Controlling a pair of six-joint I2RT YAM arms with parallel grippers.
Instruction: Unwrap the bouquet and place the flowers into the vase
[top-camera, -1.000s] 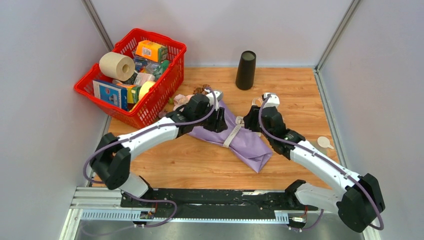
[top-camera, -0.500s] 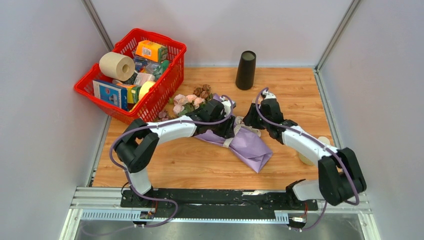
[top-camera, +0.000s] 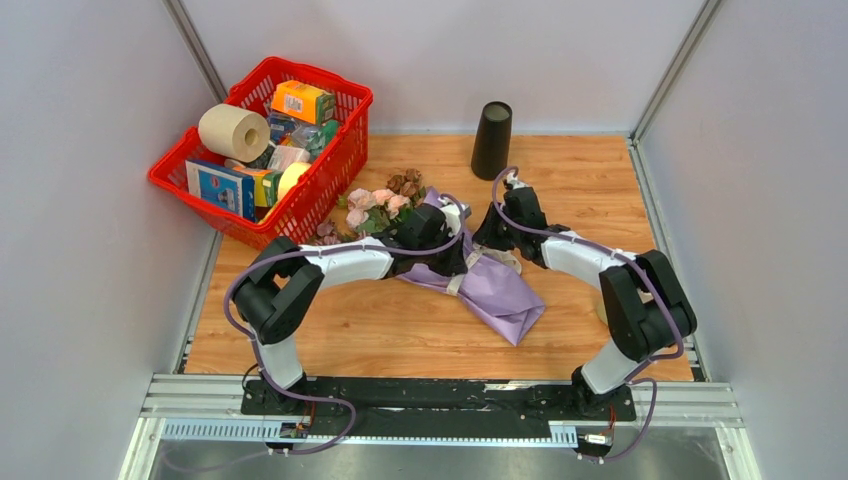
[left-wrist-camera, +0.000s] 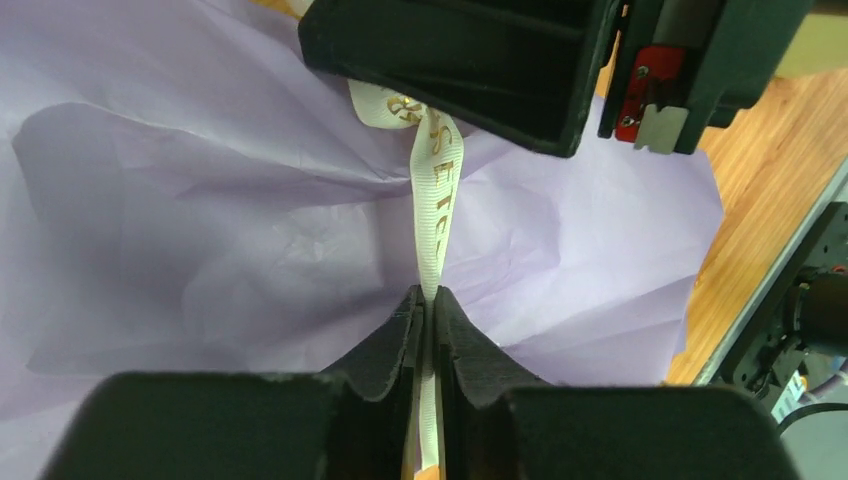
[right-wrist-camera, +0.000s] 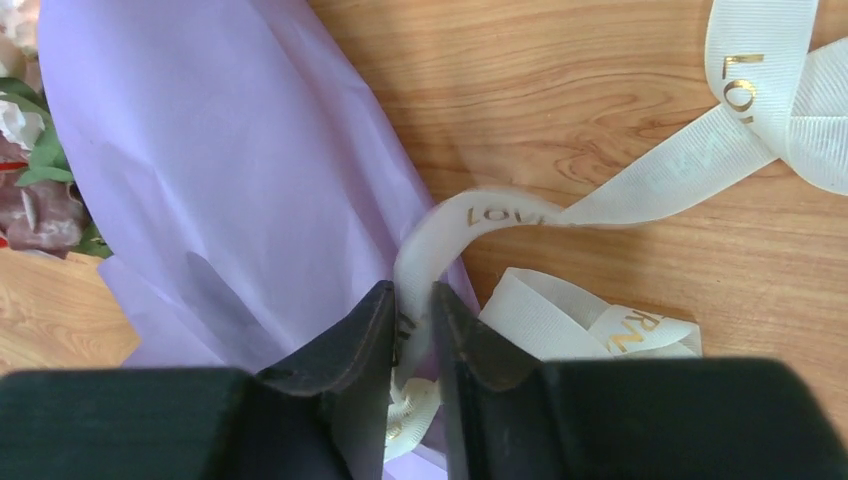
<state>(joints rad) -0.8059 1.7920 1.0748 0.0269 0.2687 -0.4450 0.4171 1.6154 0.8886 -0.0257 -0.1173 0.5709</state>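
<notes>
The left gripper was clamped on the cream ribbon (left-wrist-camera: 432, 200) above the lilac paper (left-wrist-camera: 200, 200), the right gripper (right-wrist-camera: 412, 300) still closing on the ribbon at its edge. The bouquet (top-camera: 490, 285) lay wrapped on the wooden table (top-camera: 400, 330), so the unwrapping seemed only begun. No flowers (top-camera: 380, 200) stood in the black vase (top-camera: 491, 140) behind. Pale walls (top-camera: 500, 50) enclosed the table; a red basket (top-camera: 310, 200) sat at the far left.

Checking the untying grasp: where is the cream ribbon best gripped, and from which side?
Likely a loose stretch of the cream ribbon, pinched across its flat faces from above: it lifts clear of the lilac paper, so jaws fit either side.
</notes>
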